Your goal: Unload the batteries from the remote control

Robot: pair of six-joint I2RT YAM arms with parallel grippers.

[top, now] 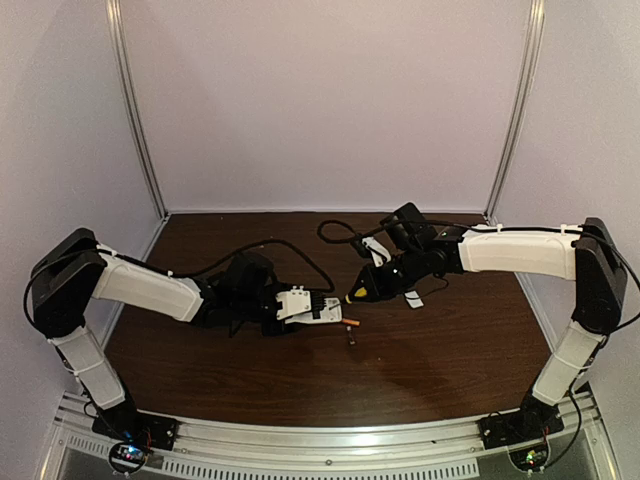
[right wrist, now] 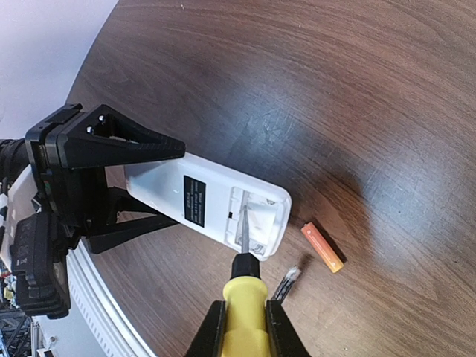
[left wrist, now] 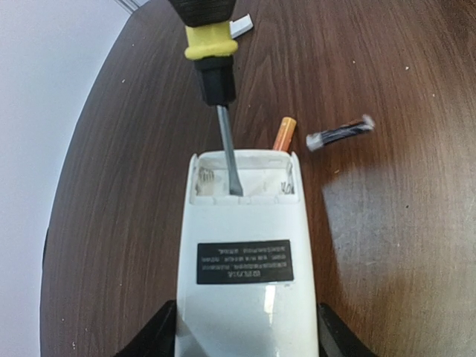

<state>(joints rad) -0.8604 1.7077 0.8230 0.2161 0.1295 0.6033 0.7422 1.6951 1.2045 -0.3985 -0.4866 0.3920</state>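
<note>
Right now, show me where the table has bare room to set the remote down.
Free: the wide strip of table between the orange battery, dark battery and the near rail; also the front-right corner below the right arm. Crowded: the centre, where remote control, screwdriver and white cover piece cluster with them.

Top view looks down from behind; both wrist views closely share the remote control (left wrist: 245,312).

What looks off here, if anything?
Nothing damaged. The orange battery lies loose on the table by the remote's open end. The dark battery lies farther off and is blurred, possibly rolling. The compartment looks empty, yet the screwdriver tip sits in it.
</note>
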